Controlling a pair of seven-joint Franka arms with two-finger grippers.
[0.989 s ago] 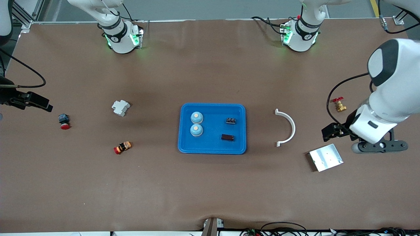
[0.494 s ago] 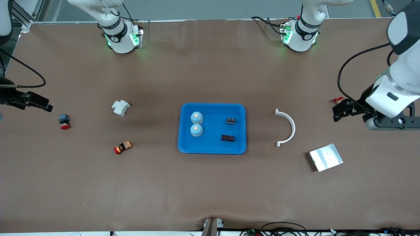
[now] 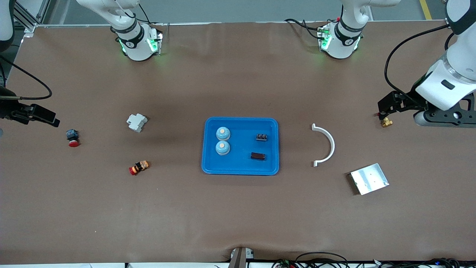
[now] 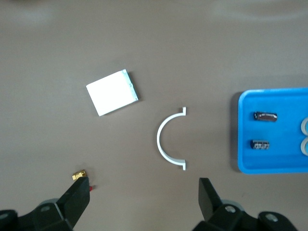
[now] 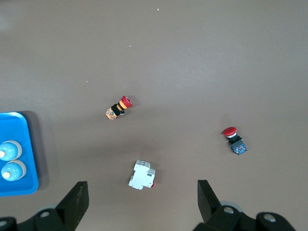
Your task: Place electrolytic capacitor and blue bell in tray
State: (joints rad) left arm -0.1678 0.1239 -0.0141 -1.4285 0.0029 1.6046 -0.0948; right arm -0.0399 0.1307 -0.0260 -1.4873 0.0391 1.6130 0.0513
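Showing both grippers' fingers [image 4: 77, 204] [image 5: 77, 199] spread wide and empty, wrist views beat the front view.

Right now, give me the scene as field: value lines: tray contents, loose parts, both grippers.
tray: blue tray, mid-table
in tray: two blue bells toward the right arm's end; two dark capacitors toward the left arm's end
loose, left arm's end: white half-ring, silver plate, brass valve
loose, right arm's end: white breaker, two red push buttons
left gripper: open, empty, over the brass valve
right gripper: open, empty, near the table's edge
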